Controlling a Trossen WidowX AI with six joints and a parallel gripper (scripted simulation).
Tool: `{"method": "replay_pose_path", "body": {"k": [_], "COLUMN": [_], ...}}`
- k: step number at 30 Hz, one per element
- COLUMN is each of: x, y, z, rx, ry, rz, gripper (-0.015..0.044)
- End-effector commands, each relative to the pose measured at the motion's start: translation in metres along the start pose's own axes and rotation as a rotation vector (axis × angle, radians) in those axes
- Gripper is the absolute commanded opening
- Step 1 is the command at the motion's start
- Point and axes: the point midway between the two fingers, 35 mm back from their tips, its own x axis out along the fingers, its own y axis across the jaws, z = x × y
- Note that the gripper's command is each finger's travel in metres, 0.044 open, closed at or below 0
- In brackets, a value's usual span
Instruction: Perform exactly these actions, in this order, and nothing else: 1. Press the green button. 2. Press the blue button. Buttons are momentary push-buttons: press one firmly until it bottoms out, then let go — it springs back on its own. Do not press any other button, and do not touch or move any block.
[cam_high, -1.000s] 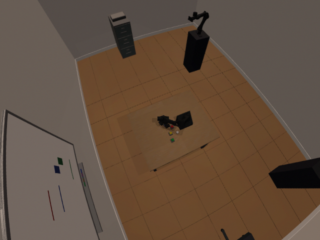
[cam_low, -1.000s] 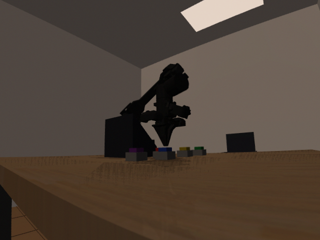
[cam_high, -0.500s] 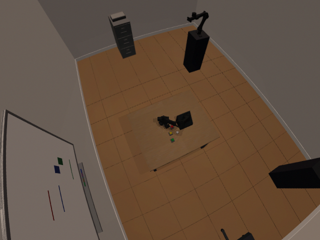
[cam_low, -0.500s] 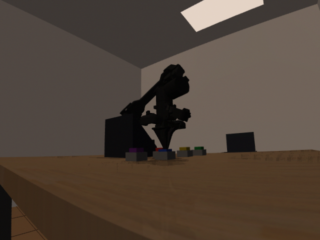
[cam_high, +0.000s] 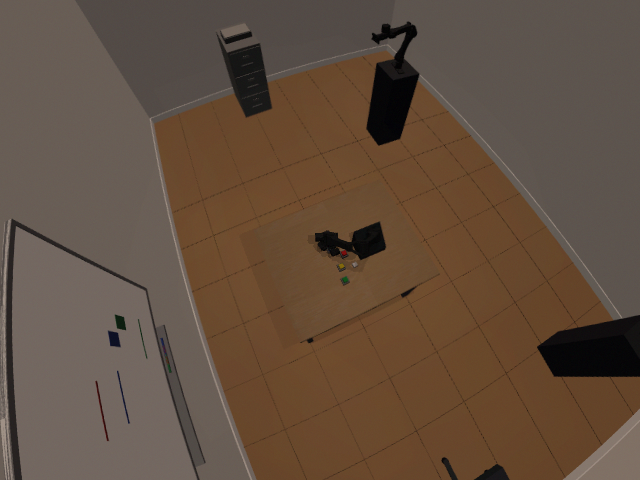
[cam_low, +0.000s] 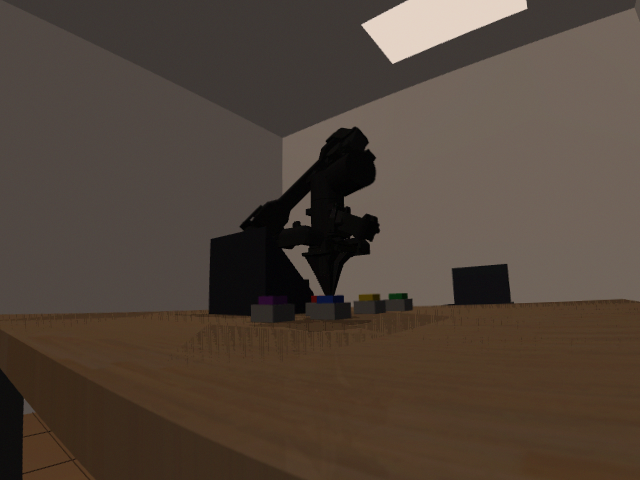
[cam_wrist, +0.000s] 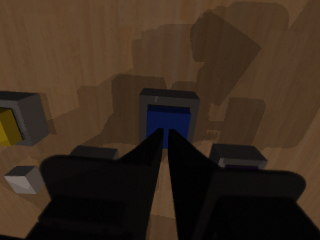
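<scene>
My gripper is shut and empty, pointing down. Its fingertips are at the top of the blue button, touching it or just above it; I cannot tell which. The blue cap stands above its grey base, with no clear sign of being pressed down. The blue button cannot be made out in the top view, where the arm is over that area. The green button stands at the far end of the group, its cap up, away from the gripper. It is outside the wrist view.
The yellow button stands between green and the arm. The red button is behind blue in the exterior view. The purple button is on blue's other side. A small white block lies near yellow.
</scene>
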Motion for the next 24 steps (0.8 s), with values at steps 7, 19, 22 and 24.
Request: {"method": "replay_pose_path", "body": {"k": [7,19,22,24], "x": [-0.027,-0.066,-0.075,-0.081], "y": [0.002,0.17,0.209,0.234], "z": [0.002,-0.002,-0.019,-0.033], "rx": [-0.002,0.0,0.0,0.0], "ry": [-0.008,-0.009,-0.009,-0.009], "rz": [-0.008,-0.027,-0.018,-0.008], "gripper": [0.0046,0.0361,0.04,0.04]}}
